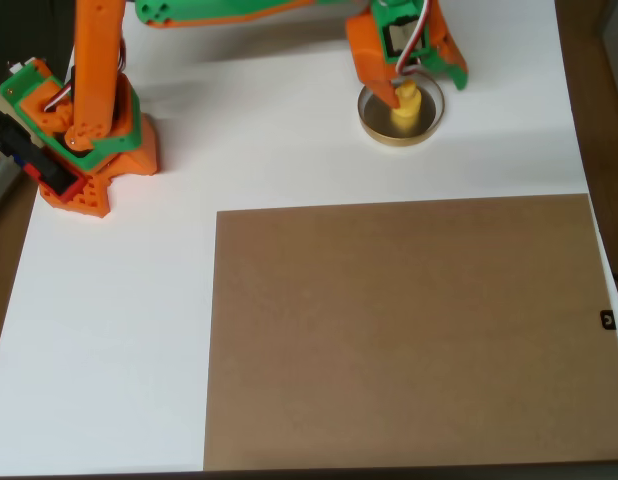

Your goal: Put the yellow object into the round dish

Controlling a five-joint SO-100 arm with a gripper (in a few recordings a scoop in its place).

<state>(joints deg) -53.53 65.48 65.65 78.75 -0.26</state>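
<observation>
The yellow object (406,110) stands upright inside the round dish (400,141) near the top of the overhead view, its knob pointing up. My orange-and-green gripper (424,88) hangs over the dish's far side and hides part of the rim. The orange finger (385,93) lies right against the left of the yellow object. The green finger (447,66) is spread off to the right, apart from it. The gripper looks open.
The arm's orange-and-green base (89,150) is bolted at the upper left of the white table (109,320). A large brown board (404,335) covers the lower right. The table's right edge runs well to the right of the dish.
</observation>
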